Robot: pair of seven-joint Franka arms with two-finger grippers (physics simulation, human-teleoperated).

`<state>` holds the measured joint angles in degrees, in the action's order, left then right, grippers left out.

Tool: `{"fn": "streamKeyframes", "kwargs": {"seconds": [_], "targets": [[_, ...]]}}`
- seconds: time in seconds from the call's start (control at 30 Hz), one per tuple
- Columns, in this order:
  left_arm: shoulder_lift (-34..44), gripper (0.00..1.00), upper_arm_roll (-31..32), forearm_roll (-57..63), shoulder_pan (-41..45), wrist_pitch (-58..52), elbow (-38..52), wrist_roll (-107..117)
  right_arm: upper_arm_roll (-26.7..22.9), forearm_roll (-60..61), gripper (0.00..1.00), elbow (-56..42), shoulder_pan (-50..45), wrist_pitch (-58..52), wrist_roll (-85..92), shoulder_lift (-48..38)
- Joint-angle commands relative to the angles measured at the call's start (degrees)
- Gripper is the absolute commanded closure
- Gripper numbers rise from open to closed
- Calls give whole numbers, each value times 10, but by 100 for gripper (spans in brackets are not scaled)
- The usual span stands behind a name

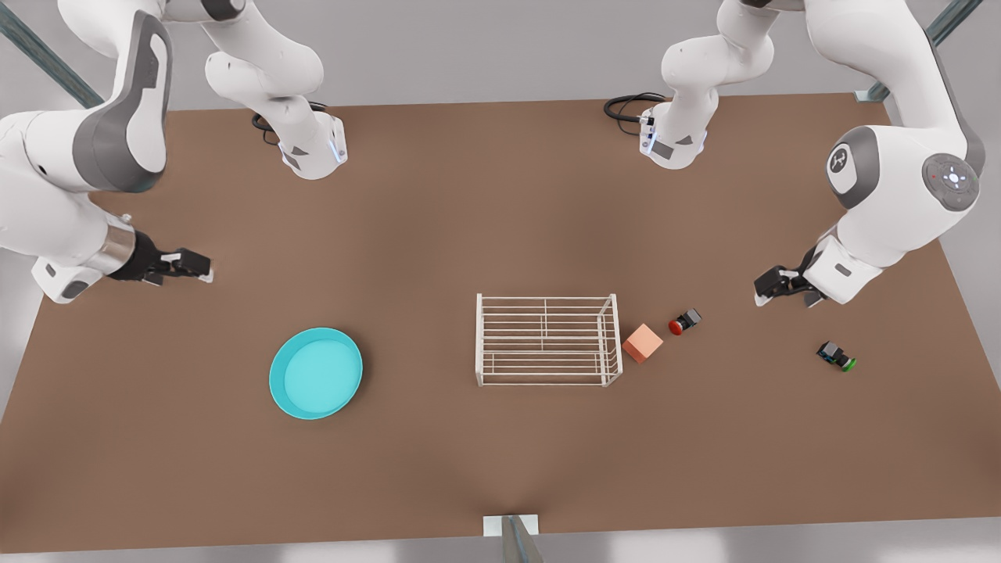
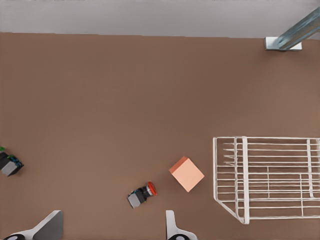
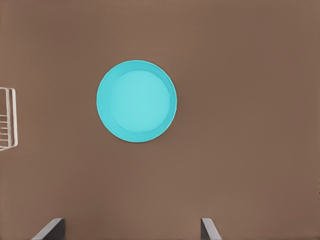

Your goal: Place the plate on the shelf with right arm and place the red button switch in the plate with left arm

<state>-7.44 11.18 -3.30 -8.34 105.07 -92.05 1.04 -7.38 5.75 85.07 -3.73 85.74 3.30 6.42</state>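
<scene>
The turquoise plate lies flat on the brown table, toward the front view's left. My right gripper hovers open up and to the left of it, apart from it. The white wire shelf stands mid-table with nothing on it. The red button switch lies on its side to the shelf's right. My left gripper is open, above the table to the right of the switch, holding nothing.
A salmon-pink cube sits between the shelf and the red switch. A green-capped switch lies farther toward the front view's right. Both arm bases stand at the table's far edge.
</scene>
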Motion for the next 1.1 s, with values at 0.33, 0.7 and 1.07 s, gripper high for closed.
{"fn": "streamKeyframes", "kwargs": {"seconds": [0.33,0.7,1.07], "targets": [[-34,0,40,22,73,18,-6,-145,-4,8,0,3,-16,85,42,84],[-89,0,38,21,72,8,-19,-418,-9,117,4,2,53,205,167,241],[-85,0,25,45,58,253,-214,-373,-4,186,5,18,74,268,288,330]]}}
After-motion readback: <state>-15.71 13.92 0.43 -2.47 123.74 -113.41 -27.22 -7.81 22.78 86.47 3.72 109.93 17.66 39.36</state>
